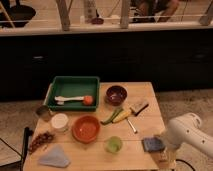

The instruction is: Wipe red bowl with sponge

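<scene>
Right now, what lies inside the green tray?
A white utensil and a small orange ball lie in the green tray; its near wall hides some floor. The claw is beside the sponge, far from the tray.

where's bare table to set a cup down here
Bare wood: the back right corner beside the dark bowl; the right side between brush and sponge; the front between blue cloth and green cup. Crowded around the red bowl. The gripper sits by the sponge at the front right corner.
</scene>
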`<state>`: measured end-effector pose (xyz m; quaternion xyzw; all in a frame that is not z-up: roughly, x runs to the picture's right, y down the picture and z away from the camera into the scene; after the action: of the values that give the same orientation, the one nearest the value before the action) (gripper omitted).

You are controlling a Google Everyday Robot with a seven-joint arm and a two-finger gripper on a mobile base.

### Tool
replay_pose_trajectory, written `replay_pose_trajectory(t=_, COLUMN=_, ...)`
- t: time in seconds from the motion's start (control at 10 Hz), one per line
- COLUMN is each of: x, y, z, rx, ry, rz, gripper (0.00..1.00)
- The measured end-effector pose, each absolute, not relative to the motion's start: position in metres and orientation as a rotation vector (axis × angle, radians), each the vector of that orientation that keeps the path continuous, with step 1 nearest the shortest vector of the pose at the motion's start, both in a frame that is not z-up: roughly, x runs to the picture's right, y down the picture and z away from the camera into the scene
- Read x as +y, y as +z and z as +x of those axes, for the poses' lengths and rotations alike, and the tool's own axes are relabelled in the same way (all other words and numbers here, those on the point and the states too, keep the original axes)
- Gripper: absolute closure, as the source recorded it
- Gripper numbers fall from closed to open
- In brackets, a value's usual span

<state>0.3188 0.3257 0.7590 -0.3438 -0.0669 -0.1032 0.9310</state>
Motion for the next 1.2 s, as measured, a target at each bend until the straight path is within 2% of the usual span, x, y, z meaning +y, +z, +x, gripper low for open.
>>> replay_pose_trajectory(t=1.2, x=0.3266, y=0.7623, z=0.3229, rx=-0.126, ry=-0.183, rz=-0.708, gripper=0.2)
